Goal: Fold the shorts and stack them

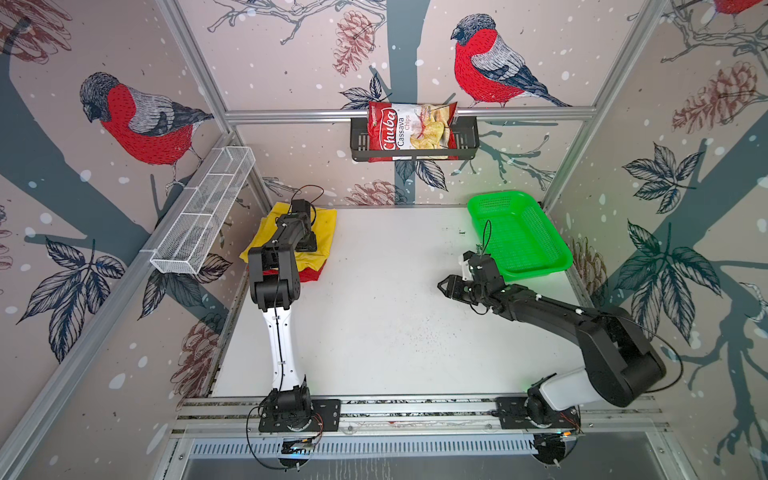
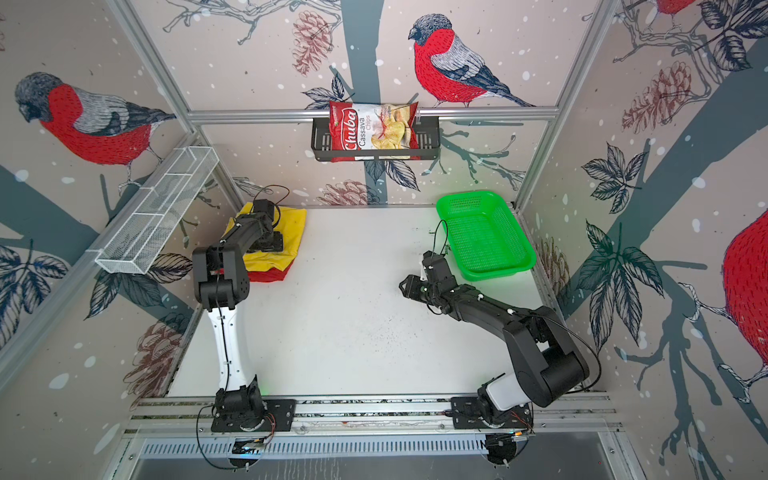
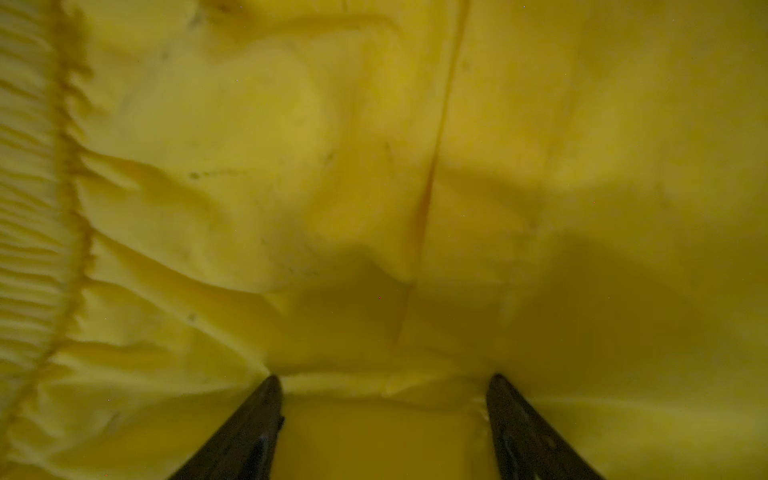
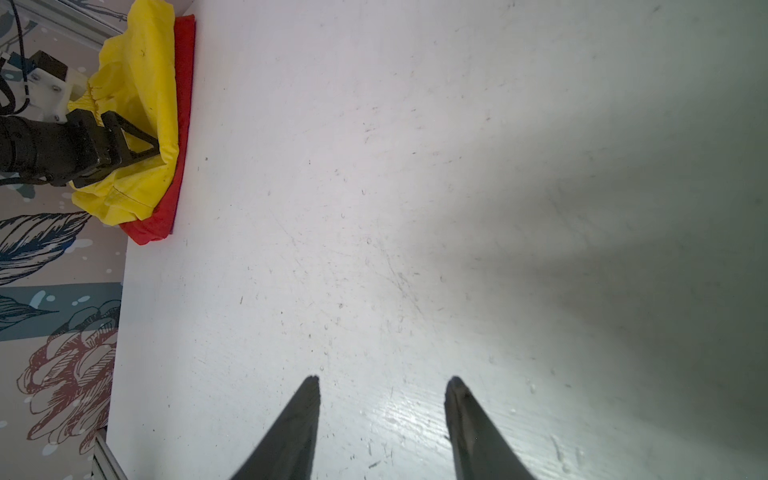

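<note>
The green basket [image 1: 519, 232] sits at the far right corner of the table [image 1: 395, 324], just beyond the right gripper [image 4: 383, 380]. A chips bag [image 1: 409, 129] stands in a black shelf [image 1: 467, 143] on the back wall, and a white wire rack [image 1: 203, 212] hangs on the left wall. Both are well apart from the cloth.

Both pairs of shorts lie at the far left corner, well apart from the basket. In both top views the left arm's wrist covers the middle of the yellow shorts [image 1: 326, 226] and hides the left gripper [image 3: 384, 382]. The left wrist view shows it: jaws spread, tips down on yellow cloth, nothing pinched between them. The right wrist view shows the right gripper's jaws apart over bare table, empty, and it also gives a side look at the stack.

The yellow pair lies on top of the red shorts [image 4: 183, 83]. It is rumpled, with a gathered waistband along one edge and a seam running down the cloth. The red pair shows only as a strip past the yellow edge.
</note>
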Robot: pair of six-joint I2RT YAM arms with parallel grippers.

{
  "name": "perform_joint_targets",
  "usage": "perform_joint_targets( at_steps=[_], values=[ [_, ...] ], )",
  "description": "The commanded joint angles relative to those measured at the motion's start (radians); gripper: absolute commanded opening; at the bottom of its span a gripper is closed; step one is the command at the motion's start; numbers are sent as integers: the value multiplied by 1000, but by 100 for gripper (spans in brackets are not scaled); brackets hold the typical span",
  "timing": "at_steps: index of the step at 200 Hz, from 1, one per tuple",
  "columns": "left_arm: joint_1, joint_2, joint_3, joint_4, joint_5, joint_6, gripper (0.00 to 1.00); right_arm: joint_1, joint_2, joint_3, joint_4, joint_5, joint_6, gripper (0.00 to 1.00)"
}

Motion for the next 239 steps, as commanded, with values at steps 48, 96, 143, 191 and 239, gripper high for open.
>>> perform_joint_targets(
  at_steps=[48,96,143,191,239],
  values=[
    [-104,-49,-37,19,144,-120,78,1,-28,-8,14,11,-17,51],
    [-154,-63,54,-17,98,-134,79,-5,-55,-5,8,16,-30,51],
    [-200,-321,-2,49,31,-93,97,-67,-134,63,-56,71,-131,58],
    [-234,-818,-571,582,103,13,98,-279,-336,48,-16,233,-302,100],
    [-234,-1202,-1324,1329,76,56,98,-447,-527,-142,198,340,-490,99]
  ],
)
